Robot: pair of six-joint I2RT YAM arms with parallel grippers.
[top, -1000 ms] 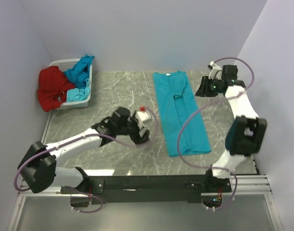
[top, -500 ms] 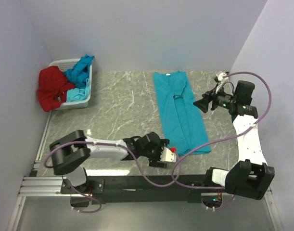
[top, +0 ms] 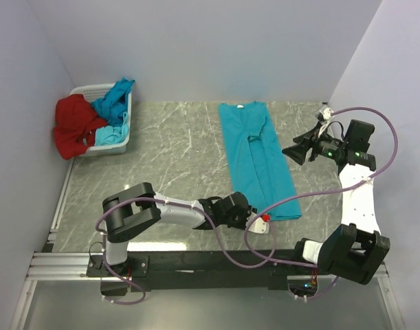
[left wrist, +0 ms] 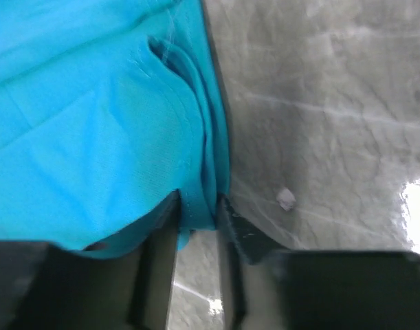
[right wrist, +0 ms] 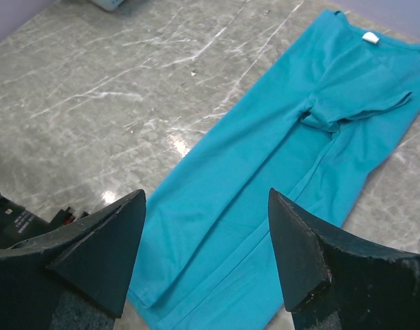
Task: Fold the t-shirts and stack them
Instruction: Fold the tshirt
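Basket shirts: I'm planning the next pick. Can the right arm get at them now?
Probably not: the right gripper hovers far right; the basket shirts lie in the far left corner, beyond the spread turquoise shirt.

One turquoise t-shirt lay at the frame's centre. At upper left, one white basket held one red t-shirt and bunched turquoise cloth, its count unclear.
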